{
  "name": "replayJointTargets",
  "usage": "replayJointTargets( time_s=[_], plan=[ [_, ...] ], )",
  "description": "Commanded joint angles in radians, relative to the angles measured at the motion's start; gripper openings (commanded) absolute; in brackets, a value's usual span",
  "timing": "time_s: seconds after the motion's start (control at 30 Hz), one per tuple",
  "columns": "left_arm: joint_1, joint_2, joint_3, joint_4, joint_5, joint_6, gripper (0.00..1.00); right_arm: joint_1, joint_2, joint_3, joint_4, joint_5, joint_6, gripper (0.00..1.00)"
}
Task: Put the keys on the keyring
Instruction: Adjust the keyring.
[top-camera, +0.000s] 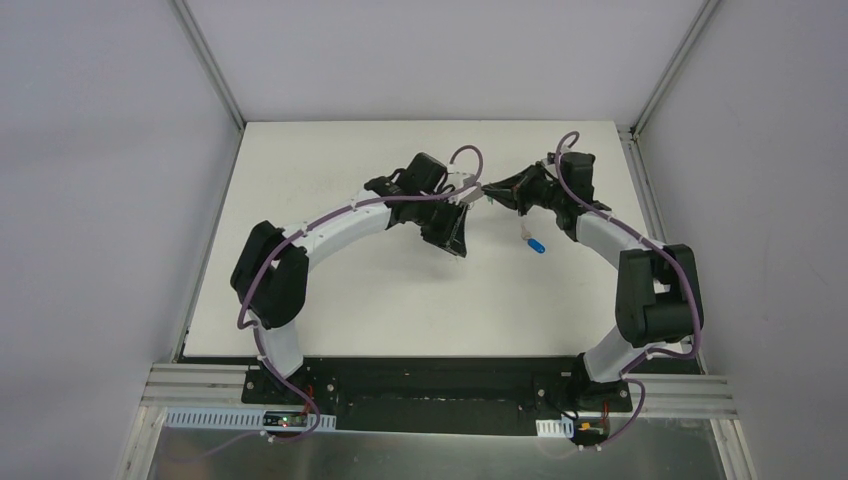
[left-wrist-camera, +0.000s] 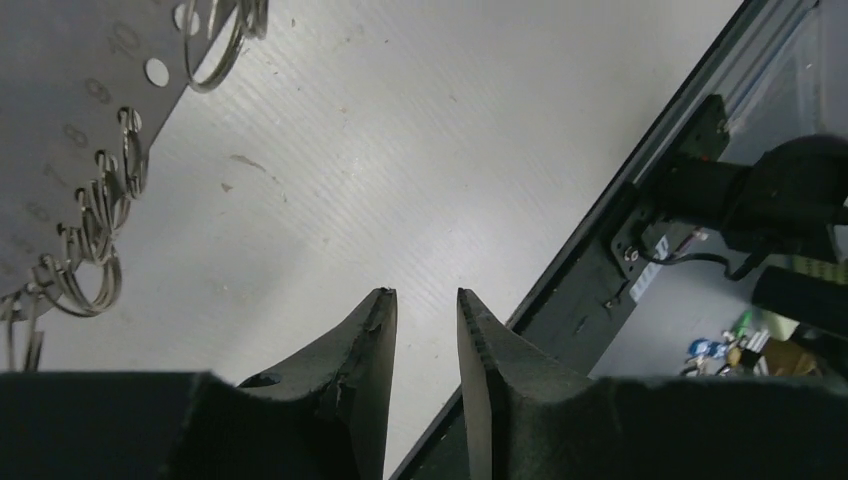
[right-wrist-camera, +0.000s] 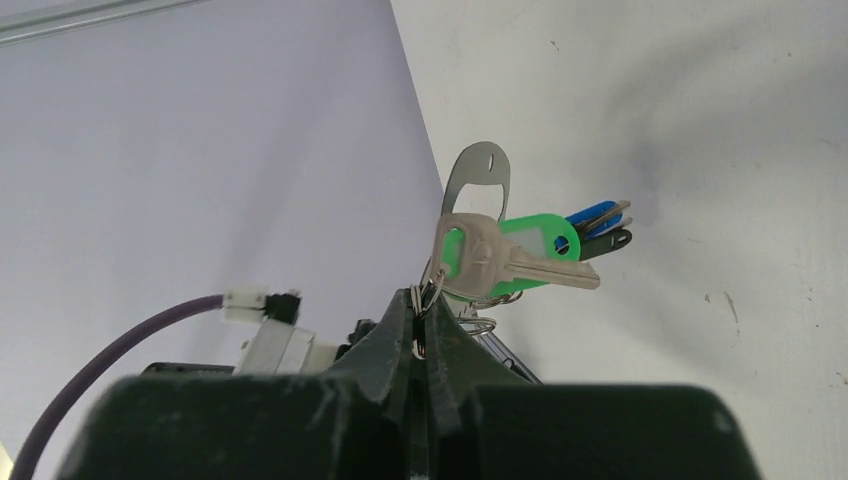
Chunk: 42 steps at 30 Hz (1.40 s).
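— Above the far middle of the white worktop (top-camera: 330, 300): pale grey oval metal keyring (right-wrist-camera: 480, 178), held aloft.
— And the small silver metal keys with green and blue plastic heads (right-wrist-camera: 545, 272)?
— Bunched at its small wire rings (left-wrist-camera: 95, 280).
— Right gripper (right-wrist-camera: 422, 300)?
— Clamped tight on one such ring.
— Left gripper (left-wrist-camera: 425, 295)?
— Close by, jaws parted, nothing between.

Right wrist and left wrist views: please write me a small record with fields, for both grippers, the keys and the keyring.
right gripper: shut on a small ring
keys: silver blade in front, green tag, blue head behind, all hanging at that ring
left gripper: open, nothing between the fingers
keyring: grey plate with holes and split rings, apart from the left gripper
table: white
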Motion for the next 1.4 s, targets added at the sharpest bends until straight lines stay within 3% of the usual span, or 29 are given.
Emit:
replayJointTargets(
  time_s=[0.0,0.27,0.4,0.7,1.37],
  plan=[
    [0.037,-0.032,-0.072,0.33,0.056,-0.267,0.31,-0.029,-0.053,0.004,0.103,-0.033,0.097,0.0],
    [0.09,-0.006,-0.205,0.754,0.051,-0.49,0.35,-0.049,-0.019,-0.048,0.216,-0.048,0.246,0.0],
    [0.114,-0.018,-0.298,0.98,0.041,-0.568,0.42,-0.054,-0.002,-0.067,0.28,-0.052,0.306,0.0],
    [0.138,-0.007,-0.348,1.149,0.022,-0.618,0.44,-0.055,0.019,-0.067,0.339,-0.061,0.362,0.0],
    [0.166,0.052,-0.35,1.261,-0.003,-0.659,0.44,-0.056,0.006,-0.067,0.341,-0.061,0.368,0.0]
  ],
)
